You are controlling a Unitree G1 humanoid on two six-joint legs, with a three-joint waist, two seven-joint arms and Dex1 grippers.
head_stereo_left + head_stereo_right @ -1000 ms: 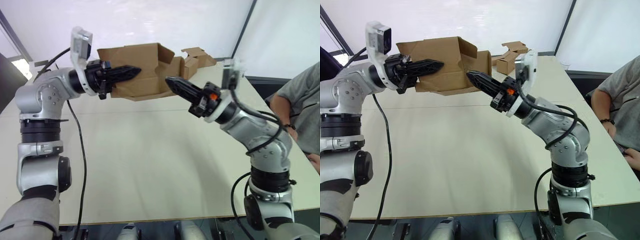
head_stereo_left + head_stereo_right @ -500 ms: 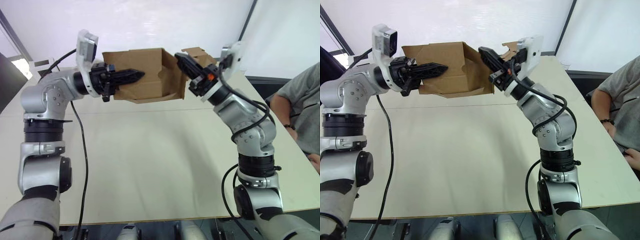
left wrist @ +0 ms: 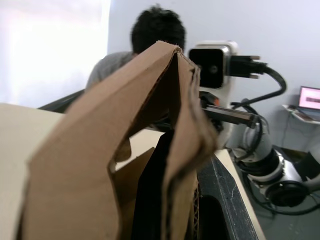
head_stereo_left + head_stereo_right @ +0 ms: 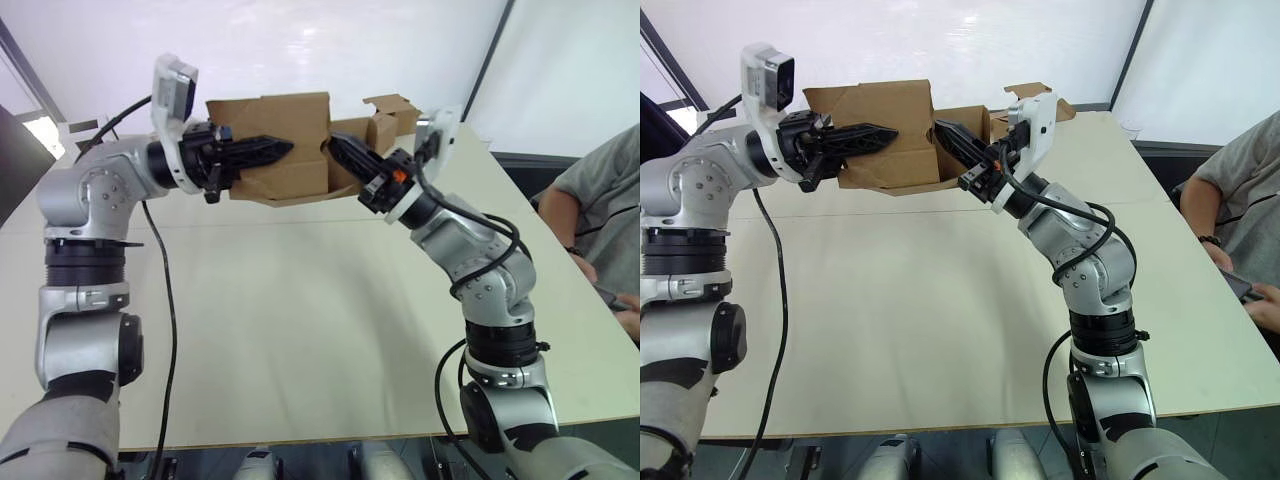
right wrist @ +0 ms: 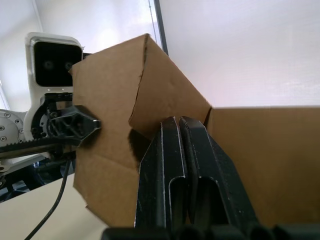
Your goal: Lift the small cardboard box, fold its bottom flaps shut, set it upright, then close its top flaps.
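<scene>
- The small cardboard box (image 4: 285,150) hangs in the air above the far part of the worktop (image 4: 300,330), held on its side with one open end turned toward my right arm.
- My left end effector (image 4: 262,151) is clamped on the box's wall; in the left wrist view one black finger lies inside the cardboard and the wall is pinched against it.
- My right end effector (image 4: 948,134) has its two fingers pressed together with nothing between them, and its tip sits at the open end, against a flap (image 4: 962,135) that I judge to be one of the bottom flaps.
- Handling, as I judge it: the box is light, since one pinch carries it; the corrugated walls are stiff along the panels but give at the creases, and the wall already bows a little at the grip.
- I would keep the hold on a wall panel near a corner, away from the hinged edges, and push each flap near its free edge with the side of the clenched fingers.
- Beyond the box, at the far edge of the worktop, sits a smaller brown box with loose cardboard (image 4: 395,115); it lies close behind my right arm's working space.
- A seated person (image 4: 1240,220) is beside the worktop on my right, well apart from the box.
</scene>
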